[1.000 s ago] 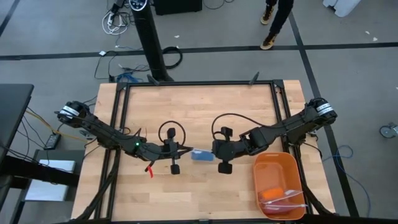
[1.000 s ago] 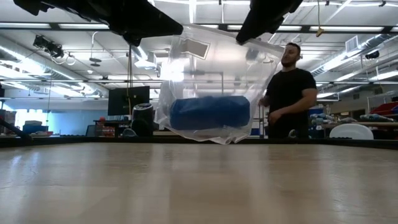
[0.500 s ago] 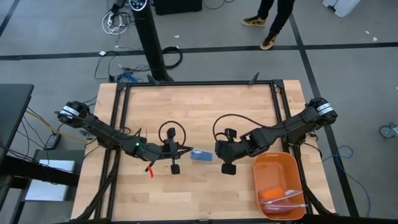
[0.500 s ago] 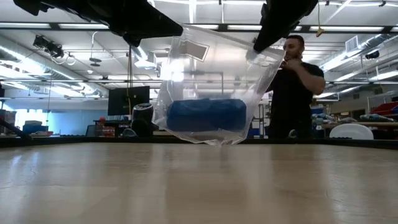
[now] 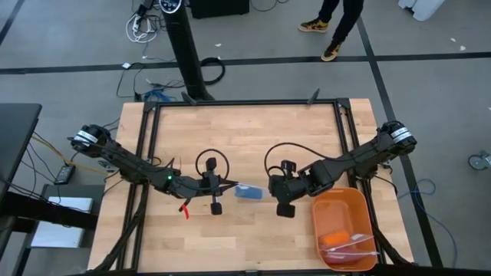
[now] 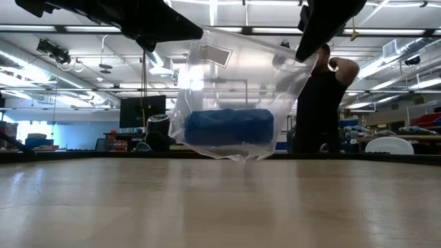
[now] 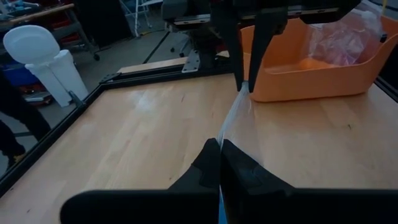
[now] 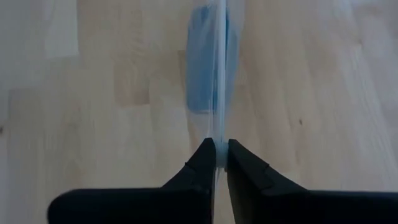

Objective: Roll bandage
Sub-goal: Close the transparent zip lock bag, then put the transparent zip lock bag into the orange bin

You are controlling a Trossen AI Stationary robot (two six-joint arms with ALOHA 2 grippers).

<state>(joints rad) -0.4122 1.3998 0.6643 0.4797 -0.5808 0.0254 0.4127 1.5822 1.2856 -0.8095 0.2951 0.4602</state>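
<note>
My left jaws (image 7: 220,152) and right jaws (image 8: 216,155) pinch the bag (image 6: 234,76); the soft, light bandage (image 6: 229,127) sags inside, best gripped mid-roll.

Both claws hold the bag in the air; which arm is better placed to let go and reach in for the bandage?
Probably the right. Its claw pinches the bag beside the tray, while the left claw holds the opposite edge; the bandage hangs inside.

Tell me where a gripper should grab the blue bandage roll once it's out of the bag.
Judging from the low view, the bandage roll lies sideways in the bottom of the clear bag, which the left gripper and right gripper hold up by its top edge. Come from above and pinch across the middle of its round body; the ends would let the wraps slip.
</note>
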